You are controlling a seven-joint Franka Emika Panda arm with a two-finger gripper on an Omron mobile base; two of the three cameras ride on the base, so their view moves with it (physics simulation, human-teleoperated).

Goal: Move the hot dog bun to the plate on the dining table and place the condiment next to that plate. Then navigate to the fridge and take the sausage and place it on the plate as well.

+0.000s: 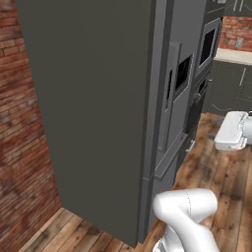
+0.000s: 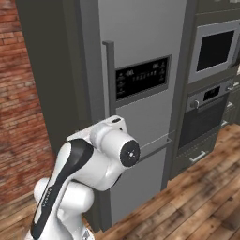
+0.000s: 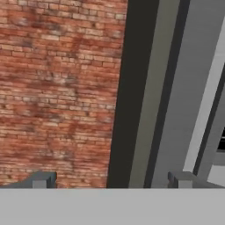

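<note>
Jaws gape wide and empty before the fridge (image 2: 140,93), its door shut. Misjudging the handle (image 2: 109,79) risks my fingers (image 3: 180,179) glancing off, leaving the sausage out of reach.

Fridge (image 2: 140,117): smooth silver-grey metal, matt, with a faint satin sheen on the door front; side panel (image 1: 93,113) darker, flat and dull. Black display panel (image 2: 142,77) glossy. Brick wall (image 3: 57,92) rough, red-brown, with pale mortar lines. Floor (image 1: 216,167) of warm brown wood planks, visible grain, slight polish. Oven (image 2: 204,117) and microwave (image 2: 214,50) dark glass in brushed grey frames. Arm (image 2: 89,168) smooth glossy white plastic with black joints.
</note>
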